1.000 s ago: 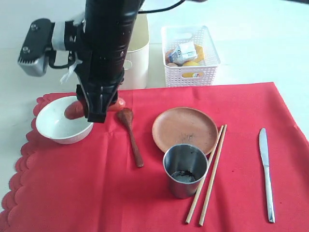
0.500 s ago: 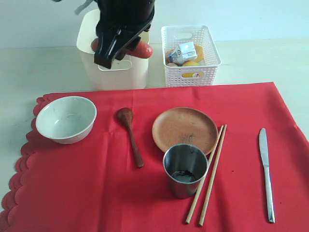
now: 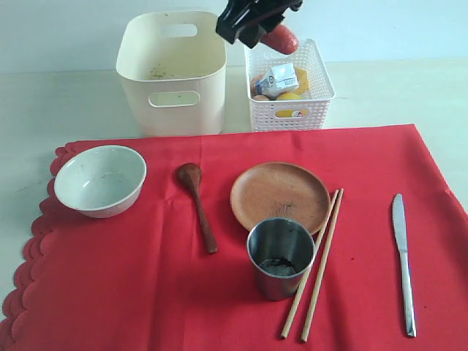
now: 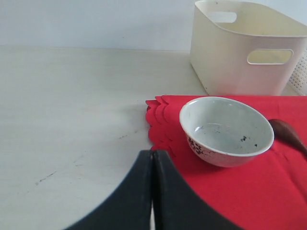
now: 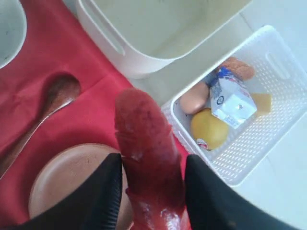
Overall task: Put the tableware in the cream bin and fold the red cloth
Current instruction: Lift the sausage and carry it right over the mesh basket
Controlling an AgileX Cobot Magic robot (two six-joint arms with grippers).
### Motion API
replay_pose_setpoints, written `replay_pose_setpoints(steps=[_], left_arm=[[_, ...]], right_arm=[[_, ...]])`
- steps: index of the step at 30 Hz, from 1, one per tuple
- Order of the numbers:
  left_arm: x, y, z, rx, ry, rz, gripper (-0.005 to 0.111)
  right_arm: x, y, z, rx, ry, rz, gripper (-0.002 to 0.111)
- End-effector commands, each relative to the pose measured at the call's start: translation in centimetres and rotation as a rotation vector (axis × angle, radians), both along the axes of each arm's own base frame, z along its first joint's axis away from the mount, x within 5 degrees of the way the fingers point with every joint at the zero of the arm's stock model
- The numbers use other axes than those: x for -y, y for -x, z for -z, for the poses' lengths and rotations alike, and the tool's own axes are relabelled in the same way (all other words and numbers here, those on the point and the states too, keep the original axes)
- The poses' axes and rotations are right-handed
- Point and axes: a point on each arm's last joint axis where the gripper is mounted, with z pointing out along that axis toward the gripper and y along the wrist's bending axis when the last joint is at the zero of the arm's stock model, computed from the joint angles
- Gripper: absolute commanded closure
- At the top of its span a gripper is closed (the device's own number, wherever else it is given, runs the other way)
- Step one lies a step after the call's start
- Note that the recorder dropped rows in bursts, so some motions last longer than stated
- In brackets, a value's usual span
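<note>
1. The left gripper (image 4: 152, 191) has its jaws pressed together with nothing between them. It is over bare table (image 4: 72, 120), just beside the scalloped edge of the red cloth (image 3: 146, 292).
2. The bowl (image 3: 100, 179) sits upright on the cloth's left part.
3. The cream bin (image 3: 173, 69) stands off the cloth behind the bowl, with only specks on its floor.
4. The spoon (image 3: 197, 205) lies on the cloth between bowl and plate.
5. The right gripper (image 5: 153, 163) clamps a red sausage (image 5: 144, 129), raised at the far left corner of the white basket (image 3: 289, 110).
6. The plate (image 3: 279, 191) lies mid-cloth, and the steel cup (image 3: 281, 256) stands upright at its near edge.
7. The chopsticks (image 3: 314, 267) lie side by side right of the cup.
8. The knife (image 3: 402, 256) lies apart, near the cloth's right edge.
</note>
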Motion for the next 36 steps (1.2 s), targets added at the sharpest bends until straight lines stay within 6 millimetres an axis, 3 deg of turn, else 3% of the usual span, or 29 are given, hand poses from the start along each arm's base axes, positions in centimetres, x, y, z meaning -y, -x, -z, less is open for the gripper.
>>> replay_pose_setpoints(steps=[1, 6, 13, 25, 36], left_arm=[[0.0, 0.0, 0.0, 0.011, 0.011, -0.002, 0.107], [0.0, 0.0, 0.0, 0.011, 0.011, -0.002, 0.107], [0.0, 0.0, 0.0, 0.011, 0.011, -0.002, 0.107], [0.0, 0.0, 0.0, 0.011, 0.011, -0.002, 0.107], [0.0, 0.0, 0.0, 0.011, 0.011, -0.002, 0.107]], right_arm=[[2.1, -1.4, -0.6, 0.014, -0.093, 0.074, 0.108], [4.2, -3.1, -0.6, 0.015, -0.171, 0.149, 0.108], [6.1, -5.5, 1.4, -0.014, -0.208, 0.224, 0.108], [7.4, -10.5, 6.6, 0.023, -0.329, 0.343, 0.108], [10.0, -14.6, 13.0, 0.031, -0.413, 0.545, 0.108]])
